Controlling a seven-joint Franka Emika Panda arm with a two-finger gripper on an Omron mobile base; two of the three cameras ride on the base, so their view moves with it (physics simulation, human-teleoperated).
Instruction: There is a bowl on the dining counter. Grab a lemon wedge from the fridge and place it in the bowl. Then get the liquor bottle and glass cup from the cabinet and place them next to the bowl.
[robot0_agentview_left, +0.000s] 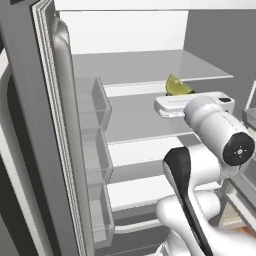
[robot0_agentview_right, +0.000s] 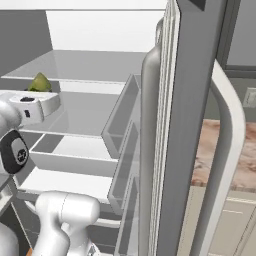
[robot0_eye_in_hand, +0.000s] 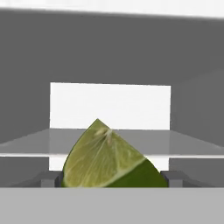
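From my station, the arm reaches into the open fridge (robot0_agentview_left: 45, 125), and the gripper (robot0_eye_in_hand: 112, 181) sits at the level of a glass shelf (robot0_agentview_left: 150, 117). In the hand view the two fingertips (robot0_eye_in_hand: 48, 179) stand either side of the wedge (robot0_eye_in_hand: 107, 157), one at each lower corner of it. I cannot tell whether the pads press it or merely flank it, nor whether it is lifted or resting on the shelf. In the left base view the wedge shows just above and beyond the hand, toward the right side of that shelf. Beyond it lie the shelf above and the white back wall (robot0_eye_in_hand: 109, 107).

Risks, as I judge them:
- The wedge is small and tapered; a grip at its lower corners may squeeze it out or let it pivot and drop.
- Withdrawal passes close to the door bins (robot0_agentview_left: 97, 150) and the shelf edge; a knock there could dislodge it.
- The door on the right (robot0_agentview_right: 185, 125) stands near the arm's path out.
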